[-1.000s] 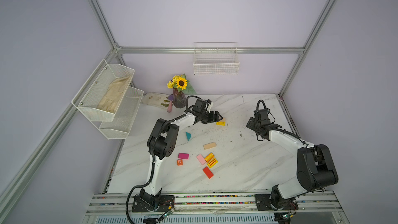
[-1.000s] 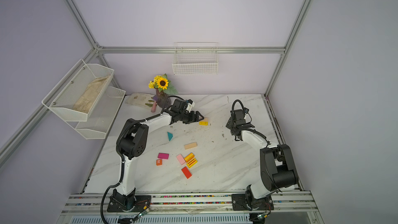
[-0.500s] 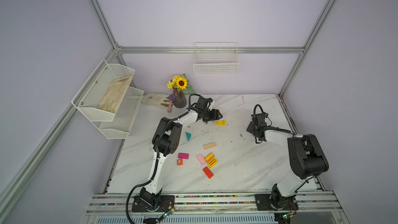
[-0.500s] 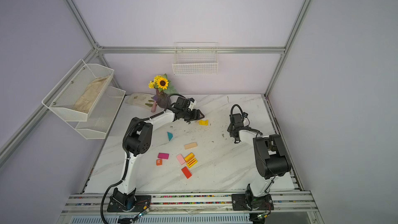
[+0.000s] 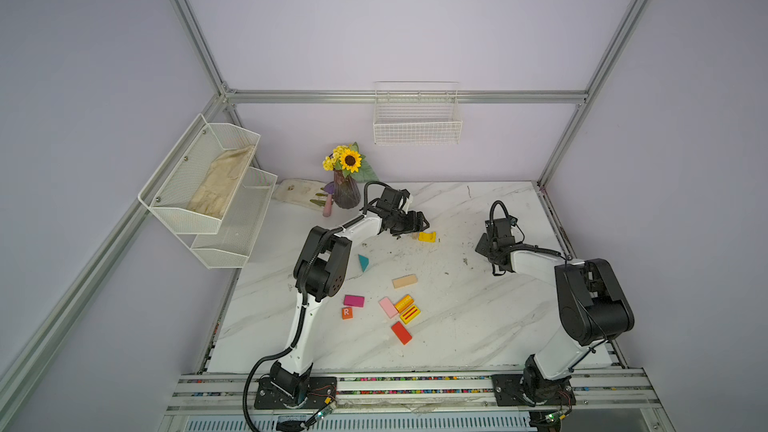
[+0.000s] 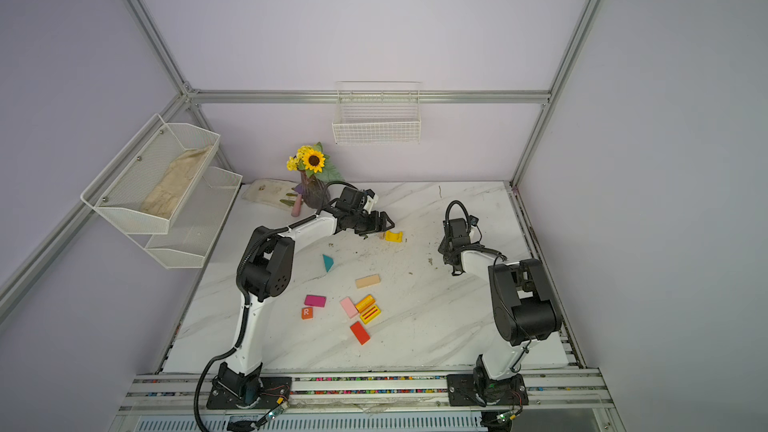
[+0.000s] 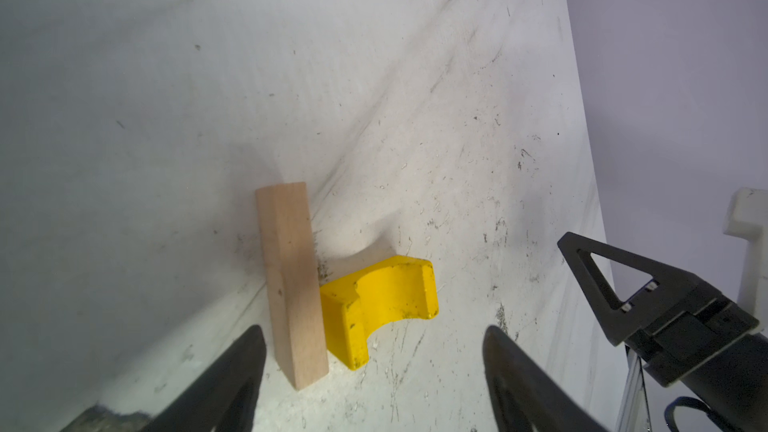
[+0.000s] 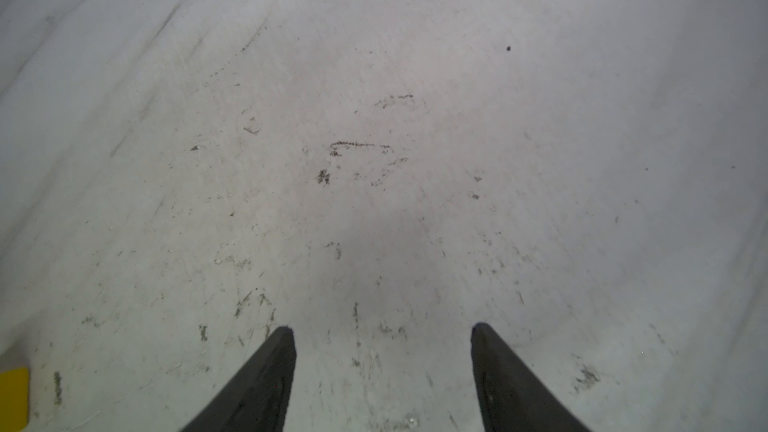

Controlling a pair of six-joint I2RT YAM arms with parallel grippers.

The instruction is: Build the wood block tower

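Since R arm [image 5: 536, 259] tucked in, R fingers [image 8: 257, 380] & L fingers [image 7: 224, 380] stay apart, empty.

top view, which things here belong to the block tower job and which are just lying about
For the job: yellow arch block, tan plank, teal triangle, tan block, magenta slab, orange R cube, pink slab, orange-yellow block, yellow striped slab, red slab.

Just lying about: flower vase, cloth, wire basket, mesh shelf.

Robotics lab cell: aluminium frame [image 5: 407, 96], bare lilac walls [image 5: 415, 14], two arms [image 5: 320, 268] on a rail [image 5: 415, 392] (marble-look tabletop [image 5: 457, 326]).
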